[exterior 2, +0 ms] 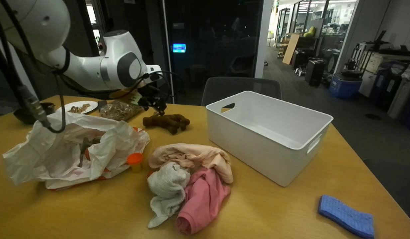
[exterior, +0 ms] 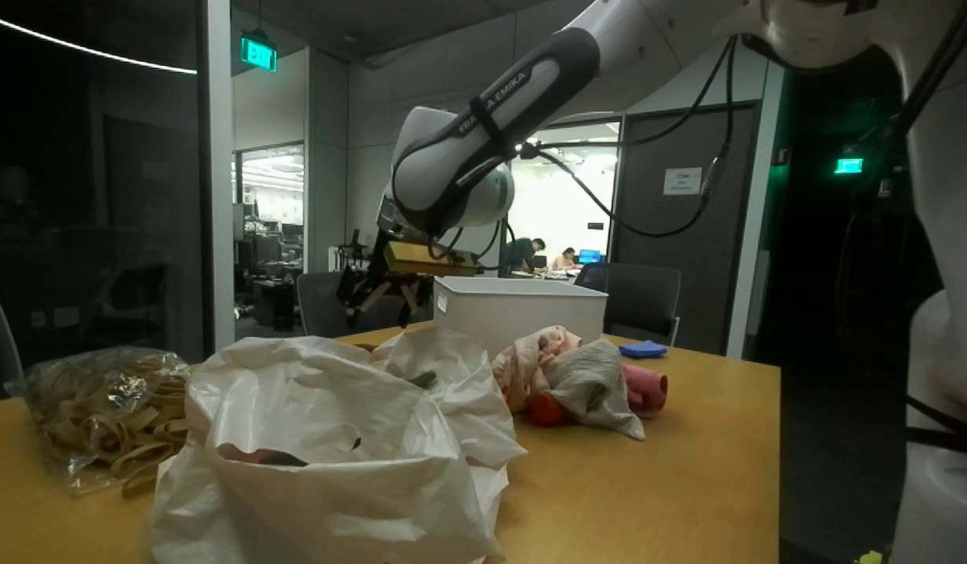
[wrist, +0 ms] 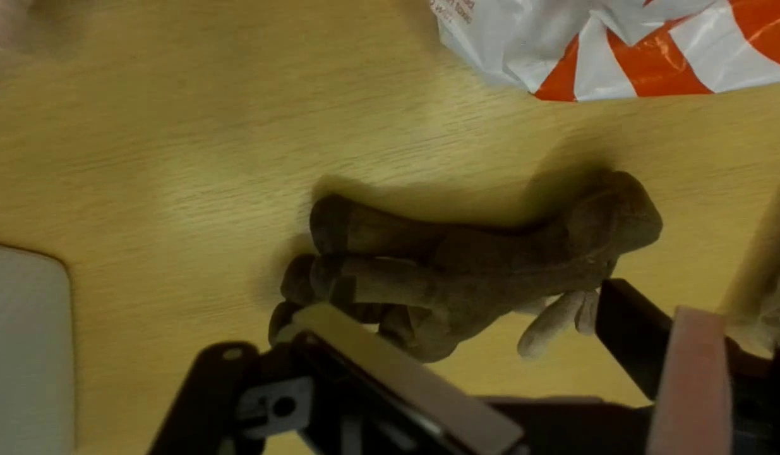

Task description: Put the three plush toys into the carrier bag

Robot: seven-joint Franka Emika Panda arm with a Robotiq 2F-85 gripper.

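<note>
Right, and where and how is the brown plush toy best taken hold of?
I'd grip the brown plush toy mid-body, from above: it lies stretched out on the table, longer than wide. The open claw spreads roughly along its length, so a turn to close crosswise would probably help.

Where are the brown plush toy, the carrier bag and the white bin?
Brown plush toy [wrist: 491, 268]: in the wrist view, its body.
Carrier bag [exterior: 350, 505]: in an exterior view, near wall.
White bin [exterior 2: 247, 146]: in an exterior view, long side.
</note>
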